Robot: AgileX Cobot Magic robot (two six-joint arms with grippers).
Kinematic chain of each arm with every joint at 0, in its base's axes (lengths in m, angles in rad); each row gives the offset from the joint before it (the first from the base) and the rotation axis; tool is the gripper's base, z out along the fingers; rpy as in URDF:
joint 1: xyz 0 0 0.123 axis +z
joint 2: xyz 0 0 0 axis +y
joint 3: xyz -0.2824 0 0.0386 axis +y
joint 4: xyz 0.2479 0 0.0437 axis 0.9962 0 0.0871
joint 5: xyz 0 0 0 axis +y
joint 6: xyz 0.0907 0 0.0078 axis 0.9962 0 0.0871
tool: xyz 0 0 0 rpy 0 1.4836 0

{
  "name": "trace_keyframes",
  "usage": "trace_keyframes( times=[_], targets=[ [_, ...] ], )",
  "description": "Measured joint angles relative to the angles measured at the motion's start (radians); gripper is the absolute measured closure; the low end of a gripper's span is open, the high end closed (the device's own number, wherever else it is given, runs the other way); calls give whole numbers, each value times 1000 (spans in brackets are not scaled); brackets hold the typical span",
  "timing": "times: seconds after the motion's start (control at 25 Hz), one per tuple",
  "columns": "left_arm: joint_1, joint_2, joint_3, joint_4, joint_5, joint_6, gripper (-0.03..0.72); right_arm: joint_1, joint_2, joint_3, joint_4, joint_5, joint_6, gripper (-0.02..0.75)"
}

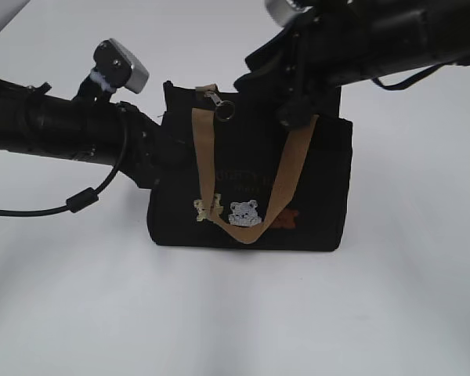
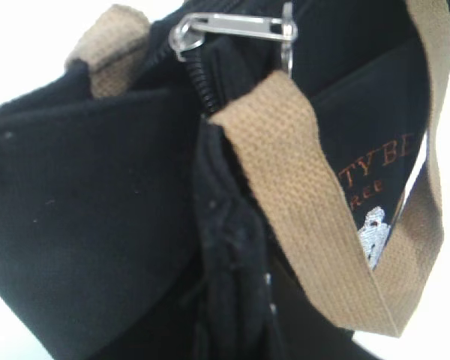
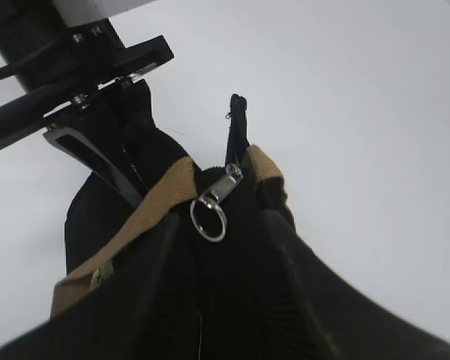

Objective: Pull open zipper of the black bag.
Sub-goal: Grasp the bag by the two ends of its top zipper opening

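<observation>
On white table (image 1: 392,313), black bag (image 1: 321,211) upright, left jaws pinching its left edge, right jaws straddling zipper (image 3: 210,202).

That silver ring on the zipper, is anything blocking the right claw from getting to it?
Nothing visible does. The ring hangs free below its clasp, beside the tan strap, in the open gap ahead of the right gripper, which straddles the bag's top.

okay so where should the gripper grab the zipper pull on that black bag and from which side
Take the zipper pull by its round ring, which hangs clear of the black bag fabric below the silver clasp. Probably best to come from above, one finger on each flat face of the ring.
</observation>
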Motion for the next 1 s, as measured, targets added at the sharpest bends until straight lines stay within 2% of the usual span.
trace_keyframes(
  times=[0.28,0.32,0.4,0.48,0.6,0.84,0.96,1.0],
  targets=[
    [0,0,0,-1,0,0,623,80,168,-89,-1,-65,-8,476],
    [0,0,0,-1,-1,0,623,89,180,-89,-1,-89,-7,514],
    [0,1,0,-1,-1,0,623,99,188,-89,-1,-134,35,655],
    [0,0,0,-2,-2,0,623,90,169,-89,-14,-147,106,727],
    [-1,0,0,-2,-2,0,623,23,95,-89,-92,-103,262,738],
    [-5,0,-1,-4,8,0,623,-229,-30,-90,-458,219,712,738],
    [-5,0,-1,-4,6,0,623,-273,-40,-90,-544,271,839,733],
    [-5,0,-1,-4,4,-8,619,-264,-40,-90,-546,279,862,701]
  ],
)
